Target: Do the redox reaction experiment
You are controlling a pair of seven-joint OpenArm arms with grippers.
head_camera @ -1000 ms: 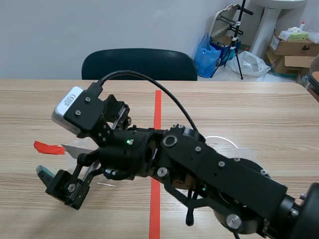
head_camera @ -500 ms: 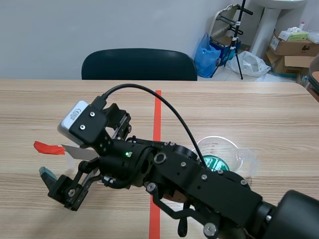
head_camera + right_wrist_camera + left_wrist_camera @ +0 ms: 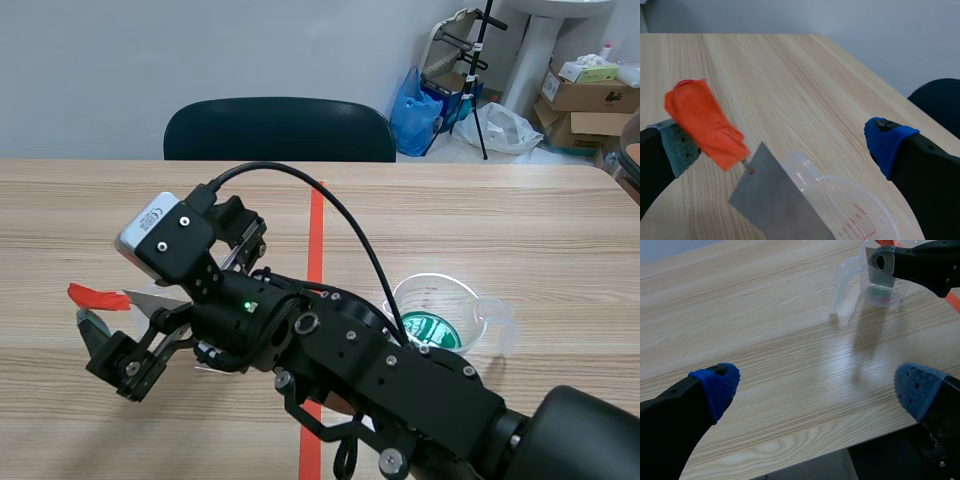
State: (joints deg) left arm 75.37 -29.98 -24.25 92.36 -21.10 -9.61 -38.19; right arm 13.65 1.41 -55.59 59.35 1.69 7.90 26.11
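A long grey metal strip (image 3: pixel 775 205) with an orange-red tape tag (image 3: pixel 702 125) already stands leaning in a clear plastic measuring beaker (image 3: pixel 855 205). It sits between my right fingers (image 3: pixel 887 145), which are spread and not pinching it. I judge the strip still to be grasped and dipped. I cannot tell whether that beaker holds liquid. A second clear beaker (image 3: pixel 470 300) shows a dark green patch (image 3: pixel 432 330) at its bottom. My left fingers (image 3: pixel 715 387) hang spread over the wooden tabletop (image 3: pixel 790 340).
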